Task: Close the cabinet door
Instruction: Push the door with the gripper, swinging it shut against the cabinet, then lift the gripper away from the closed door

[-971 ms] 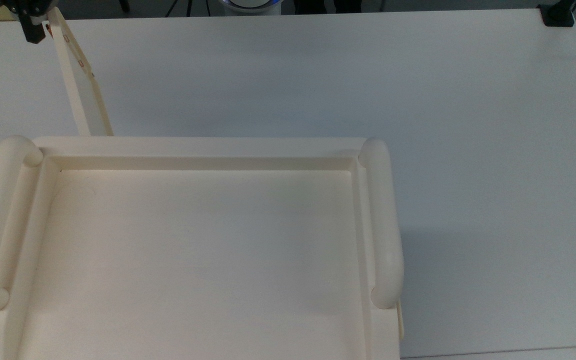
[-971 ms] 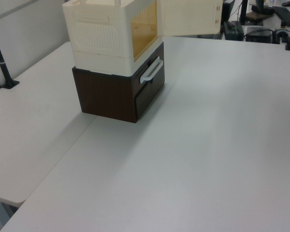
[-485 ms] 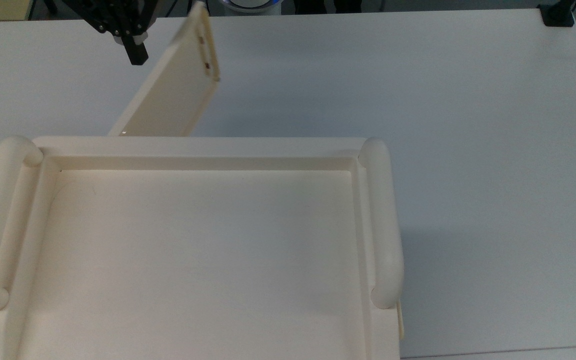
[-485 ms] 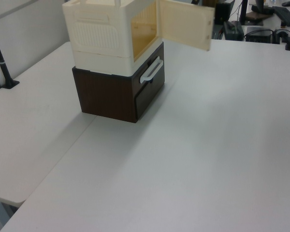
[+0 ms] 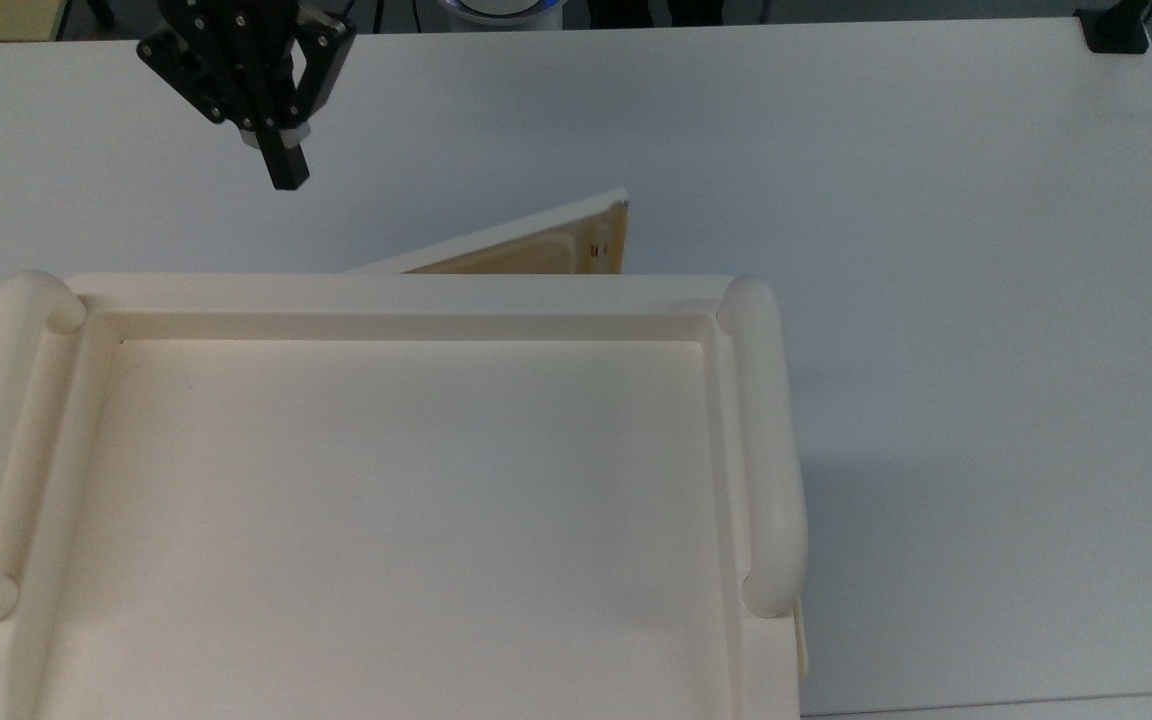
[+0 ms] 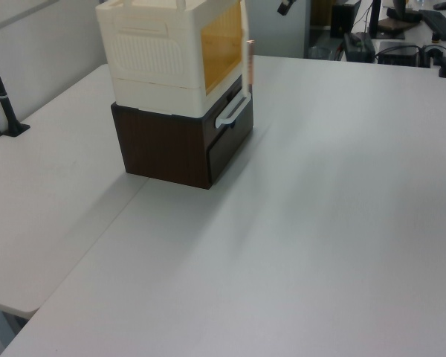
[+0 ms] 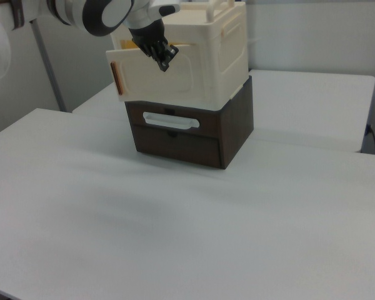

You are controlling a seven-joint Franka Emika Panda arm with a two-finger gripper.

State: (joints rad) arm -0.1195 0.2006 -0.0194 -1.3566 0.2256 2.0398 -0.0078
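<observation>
Cabinet door (image 5: 526, 245) is seen nearly shut in the top view, angled only slightly away from the far edge of the cabinet (image 5: 396, 500), its free end with small fittings toward the top view's right. In the right view the door (image 7: 153, 78) stands a little ajar before the cabinet's (image 7: 219, 50) front, a copper-coloured fitting marking its edge at the right view's left. In the left view the door (image 6: 248, 56) is seen edge-on as a thin strip against the amber opening of the cabinet (image 6: 160, 56).

The cabinet is stacked on a dark brown drawer unit (image 7: 187, 134) with a pale handle (image 7: 169, 120), and both rest on the white table (image 5: 936, 250).

The gripper (image 5: 286, 170) is held above the table beyond the door, toward the top view's left, apart from the panel. Its black fingers are pointed downward and toward the cabinet. In the right view the gripper (image 7: 165, 59) is shown tilted in front of the door's upper part, carried by the white-and-grey arm (image 7: 94, 12) that enters from the right view's upper left. The fingers are together, holding nothing.
</observation>
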